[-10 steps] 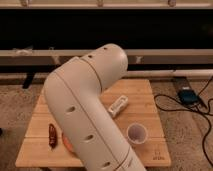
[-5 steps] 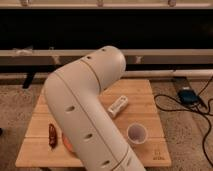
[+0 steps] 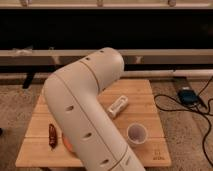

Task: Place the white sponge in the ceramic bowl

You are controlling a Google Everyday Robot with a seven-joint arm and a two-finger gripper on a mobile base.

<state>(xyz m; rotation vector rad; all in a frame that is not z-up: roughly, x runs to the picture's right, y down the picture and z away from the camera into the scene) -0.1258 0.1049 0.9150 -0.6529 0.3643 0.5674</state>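
Behind the arm [image 3: 85, 117] lie the pincer, state untellable, and most of the ceramic bowl [image 3: 67, 143]

- Table [image 3: 141, 91]: pale slatted wood, matt.
- Arm [image 3: 85, 107] over the table: smooth cream plastic shell, slight sheen.
- Floor [image 3: 186, 137] around the table: rough, speckled.
- Gripper: hidden behind the arm, finish unseen.

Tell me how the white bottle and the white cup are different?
The white bottle lies on its side; the white cup stands upright. The bottle is long and thin; the cup is round and open on top. Both are white, on the wooden table. The tool is out of sight.
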